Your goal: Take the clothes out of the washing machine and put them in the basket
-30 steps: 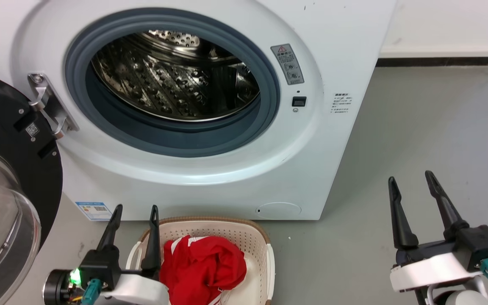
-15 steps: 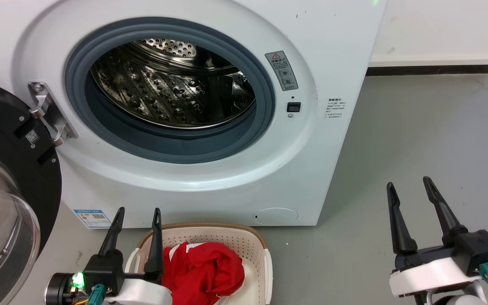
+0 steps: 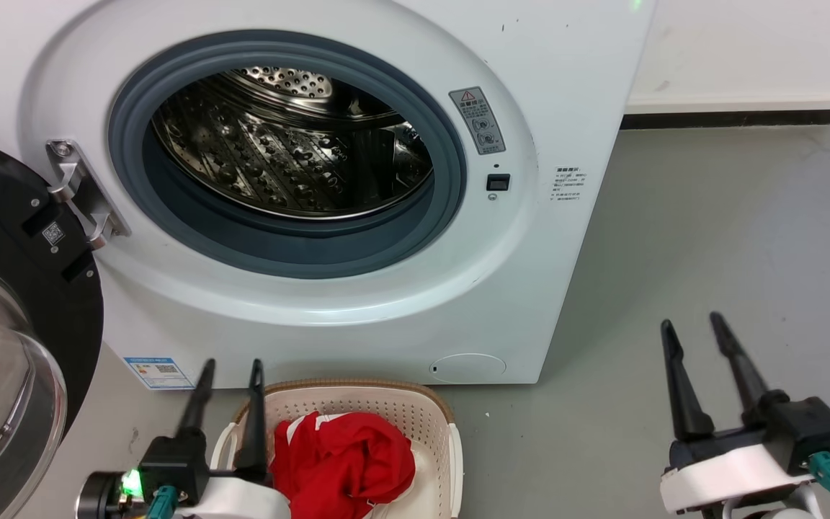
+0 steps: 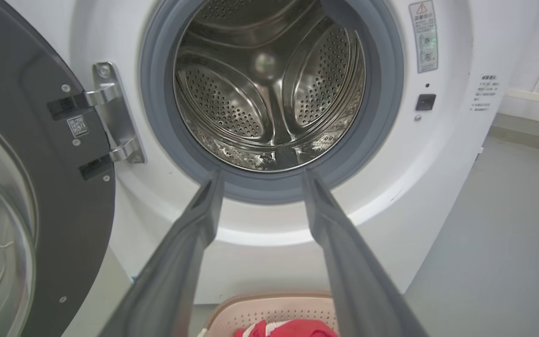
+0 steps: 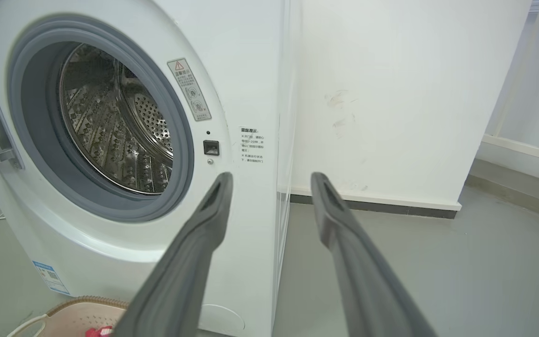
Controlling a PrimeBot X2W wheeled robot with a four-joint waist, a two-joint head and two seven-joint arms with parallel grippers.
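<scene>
state: drum (image 3: 292, 144) looks bare, clothes (image 3: 346, 454) in basket (image 3: 415, 386) at washer (image 3: 357, 288) foot | delta: over 1 s both arms stayed about as high, left gripper (image 3: 232, 364) narrowed, fingers apart, right gripper (image 3: 692, 321) spread (neither holds anything) | read: we judge unloading done

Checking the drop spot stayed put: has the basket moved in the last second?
No. The basket lies just where it was, below the round cover on the washing machine; the whole picture shifted, so the camera moved.
</scene>
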